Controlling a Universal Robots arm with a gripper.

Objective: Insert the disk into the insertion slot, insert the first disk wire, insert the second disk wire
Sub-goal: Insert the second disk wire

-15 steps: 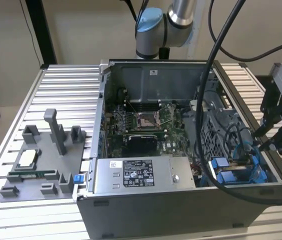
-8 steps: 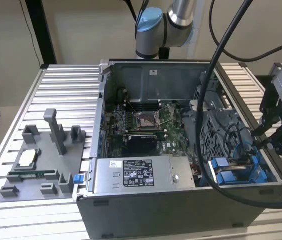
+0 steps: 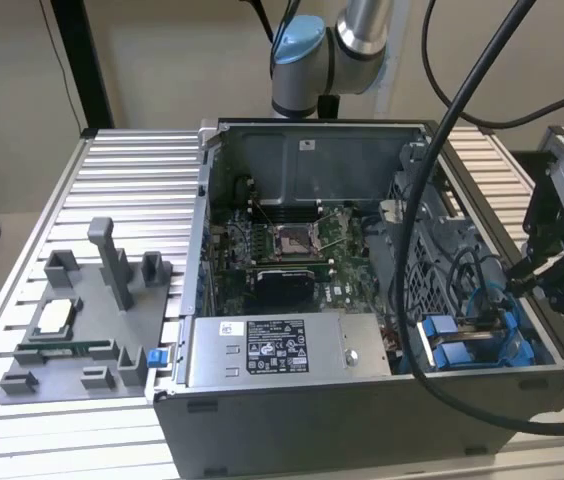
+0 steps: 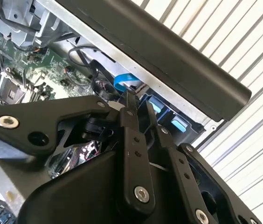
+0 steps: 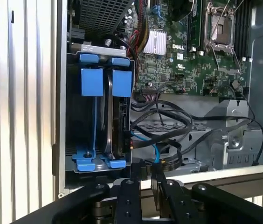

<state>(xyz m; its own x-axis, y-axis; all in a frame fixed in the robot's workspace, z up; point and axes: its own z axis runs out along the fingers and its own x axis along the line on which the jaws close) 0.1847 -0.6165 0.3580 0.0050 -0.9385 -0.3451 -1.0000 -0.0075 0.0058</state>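
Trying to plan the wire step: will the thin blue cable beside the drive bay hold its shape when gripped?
Probably floppy: the blue cable curves loosely among looped black cables, so it would likely sag. It looks thin and light; the neighbouring loops may snag it.

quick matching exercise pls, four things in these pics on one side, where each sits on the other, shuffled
1 gripper
2 power supply
3 grey tray
4 socket

a on table, exterior view's left of case
b middle of motherboard
c exterior view's right, by drive bay
d inside case, along its near wall in exterior view

Pairs: 1-c, 2-d, 3-a, 4-b
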